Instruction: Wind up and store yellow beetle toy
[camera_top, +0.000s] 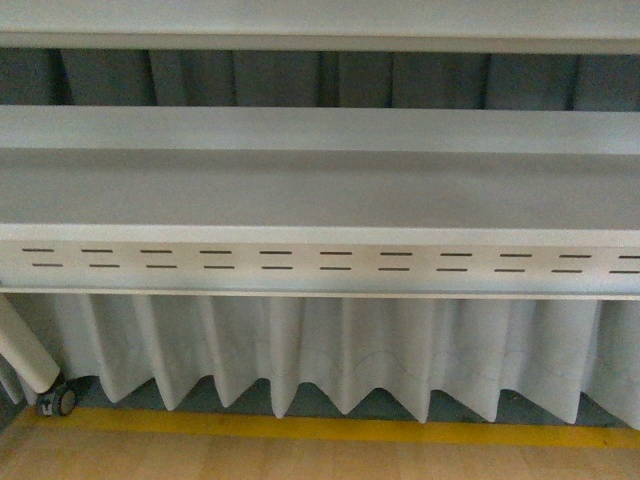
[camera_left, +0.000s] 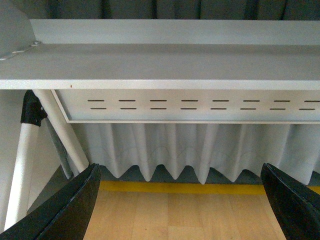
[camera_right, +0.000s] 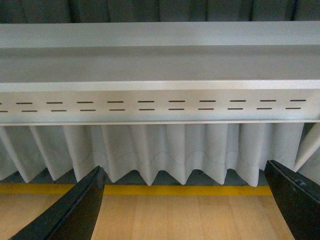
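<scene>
The yellow beetle toy is out of view in all three views. My left gripper (camera_left: 180, 210) is open, its two black fingers (camera_left: 65, 210) spread wide over bare wooden floor with nothing between them. My right gripper (camera_right: 185, 210) is open too, black fingers (camera_right: 75, 212) far apart above the same kind of floor, holding nothing. Neither arm shows in the front view.
A grey-white table (camera_top: 320, 190) with a slotted front rail (camera_top: 320, 262) spans the front view. A white pleated curtain (camera_top: 330, 350) hangs below it. A yellow floor stripe (camera_top: 330, 428) runs along the wooden floor (camera_top: 300, 460). A white leg with a caster (camera_top: 58, 400) stands at the left.
</scene>
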